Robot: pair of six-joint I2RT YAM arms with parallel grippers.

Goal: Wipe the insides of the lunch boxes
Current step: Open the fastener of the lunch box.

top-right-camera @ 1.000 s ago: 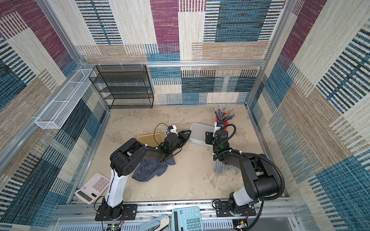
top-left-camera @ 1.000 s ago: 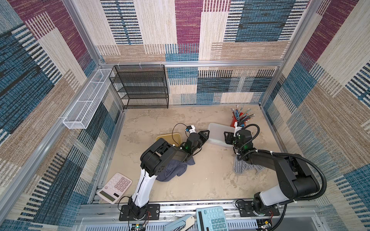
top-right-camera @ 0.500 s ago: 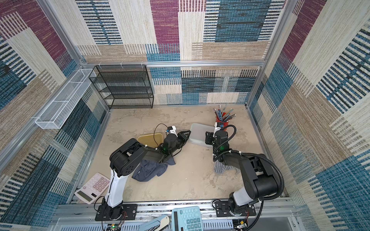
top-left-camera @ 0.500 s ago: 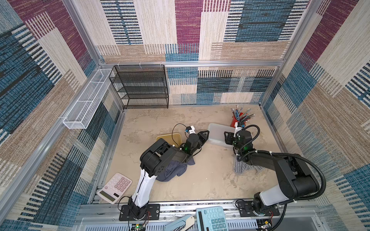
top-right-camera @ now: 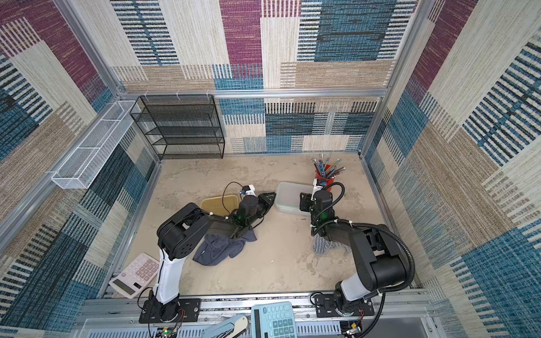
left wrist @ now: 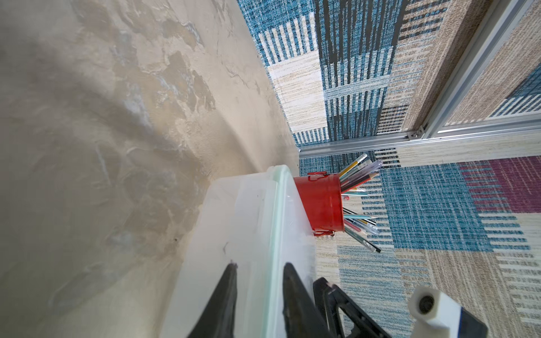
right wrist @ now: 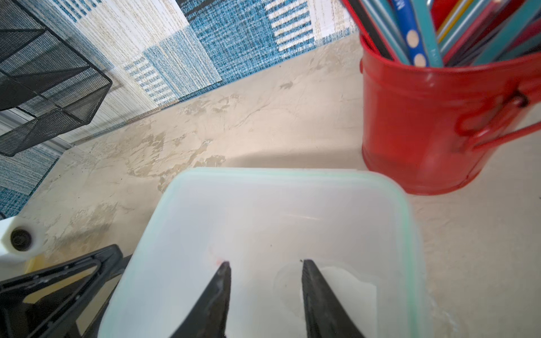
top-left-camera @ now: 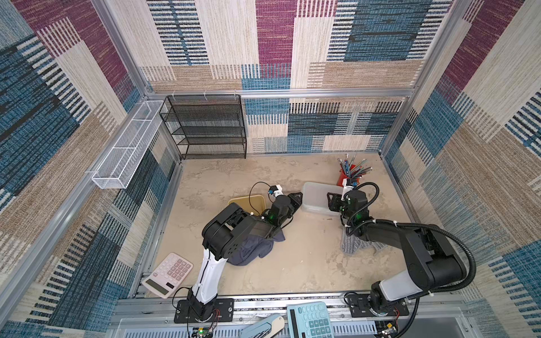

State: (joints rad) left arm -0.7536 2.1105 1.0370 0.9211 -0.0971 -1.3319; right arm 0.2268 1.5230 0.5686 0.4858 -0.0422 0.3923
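The clear frosted lunch box (top-left-camera: 317, 199) (top-right-camera: 289, 197) lies lid-on in front of the pencil cup. My left gripper (top-left-camera: 296, 198) (left wrist: 259, 264) is rolled on its side at the box's left end. Its jaws stand apart astride the lid rim of the clear box (left wrist: 234, 219), so it is open. My right gripper (top-left-camera: 332, 202) (right wrist: 265, 262) hovers open over the lid (right wrist: 278, 219) near its right end, nothing between its fingers. The amber lunch box (top-left-camera: 243, 202) (top-right-camera: 216, 202) lies to the left, partly hidden behind my left arm.
A dark blue cloth (top-left-camera: 251, 251) lies under my left arm and a grey striped cloth (top-left-camera: 354, 248) under my right. The red pencil cup (top-left-camera: 348, 175) (right wrist: 424, 125) touches the box's far corner. A black mesh shelf (top-left-camera: 205, 125) stands at the back. A pink calculator (top-left-camera: 168, 275) lies front left.
The right gripper's jaws are still as far apart over the lid. The left arm and the clear box have shifted slightly left; the right arm and the amber box have stayed where they were.
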